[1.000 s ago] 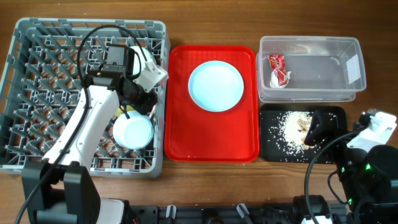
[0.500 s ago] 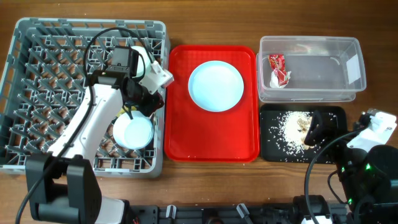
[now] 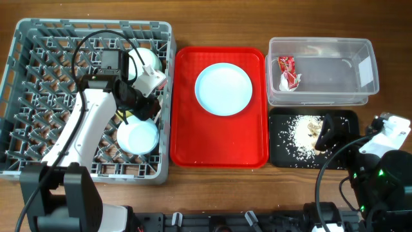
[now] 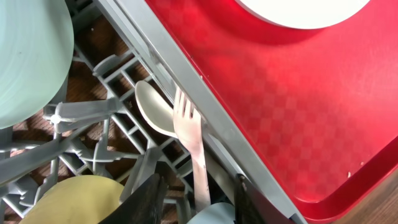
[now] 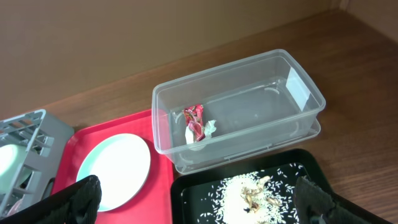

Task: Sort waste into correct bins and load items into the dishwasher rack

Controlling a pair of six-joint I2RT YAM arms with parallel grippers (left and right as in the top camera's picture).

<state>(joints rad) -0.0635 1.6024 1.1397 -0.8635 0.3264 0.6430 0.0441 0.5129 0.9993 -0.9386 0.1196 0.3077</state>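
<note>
Loading the rack (image 3: 26,38), at the left of the overhead view, looked nearly done. The left gripper (image 4: 199,184) hung at its right wall, fingers apart, with the fork (image 4: 188,127) and spoon (image 4: 154,111) lying among the pegs. Only the plate (image 3: 223,89) sat unloaded on the red tray (image 3: 193,142) at centre, and fetching it probably called for pinching its thin rim. The right gripper (image 5: 198,186) hung spread wide over the black tray (image 5: 189,208). The table (image 3: 386,26) was brown wood, with a plain tan wall (image 5: 124,37) behind.

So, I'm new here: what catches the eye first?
The flat red plastic tray in the middle, carrying a light blue round plate. Left of it, the big grey pegged plastic rack with the robot's white left arm over it; right, a clear plastic tub holding a red-and-white wrapper.
</note>
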